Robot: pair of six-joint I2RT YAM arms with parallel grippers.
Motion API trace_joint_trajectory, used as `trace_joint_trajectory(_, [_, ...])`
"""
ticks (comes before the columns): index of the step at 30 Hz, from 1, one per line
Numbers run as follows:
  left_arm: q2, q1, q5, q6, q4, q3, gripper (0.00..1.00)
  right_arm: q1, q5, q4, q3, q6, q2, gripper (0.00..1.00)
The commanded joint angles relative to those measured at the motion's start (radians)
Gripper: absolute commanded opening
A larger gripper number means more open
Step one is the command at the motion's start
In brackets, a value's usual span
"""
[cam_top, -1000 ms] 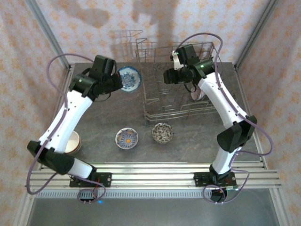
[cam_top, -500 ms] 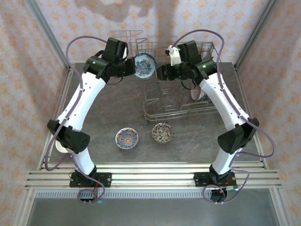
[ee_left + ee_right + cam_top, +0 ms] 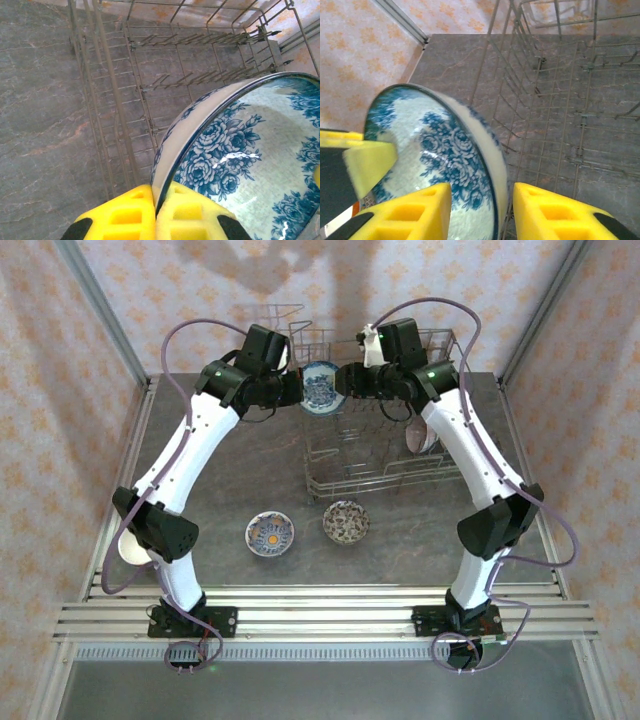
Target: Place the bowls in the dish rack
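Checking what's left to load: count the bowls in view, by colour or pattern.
Blue-and-white floral bowl, held up at the dish rack: 1
Blue-patterned bowl with orange centre, on the table: 1
Brown speckled bowl, on the table: 1
Pinkish bowl, in the rack: 1
Cream bowl, partly hidden at the left: 1
Total: 5

We see pale pink wallpaper with orange floral motifs [image 3: 60, 390] behind a grey marbled tabletop [image 3: 230, 480], framed by silver metal corner posts [image 3: 100, 310], with ribbed aluminium rails [image 3: 320, 612] along its near edge.
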Motion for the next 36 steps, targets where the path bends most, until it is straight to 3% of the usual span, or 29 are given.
trace_joint_trajectory(1, [-0.007,-0.019,-0.007,-0.011,0.068,0.051,0.0,-0.004,0.025,-0.016,0.03,0.039,0.012,0.36])
trace_joint_trajectory(4, [-0.004,-0.028,-0.014,-0.012,0.074,0.051,0.0,-0.005,0.046,-0.032,0.03,0.04,0.012,0.36])
trace_joint_trajectory(12, [0.009,-0.045,-0.051,-0.004,0.053,0.066,0.0,-0.007,0.065,-0.056,0.023,0.035,-0.005,0.2])
trace_joint_trajectory(20, [0.04,-0.064,-0.075,0.006,0.026,0.099,0.0,-0.008,0.063,-0.076,0.002,0.008,-0.026,0.18])
trace_joint_trajectory(27, [0.053,-0.067,-0.083,0.009,0.017,0.11,0.0,-0.008,0.056,-0.077,-0.022,-0.015,-0.06,0.33])
trace_joint_trajectory(36, [0.061,-0.066,-0.059,0.001,0.026,0.115,0.0,-0.008,0.052,-0.106,-0.012,-0.022,-0.054,0.2])
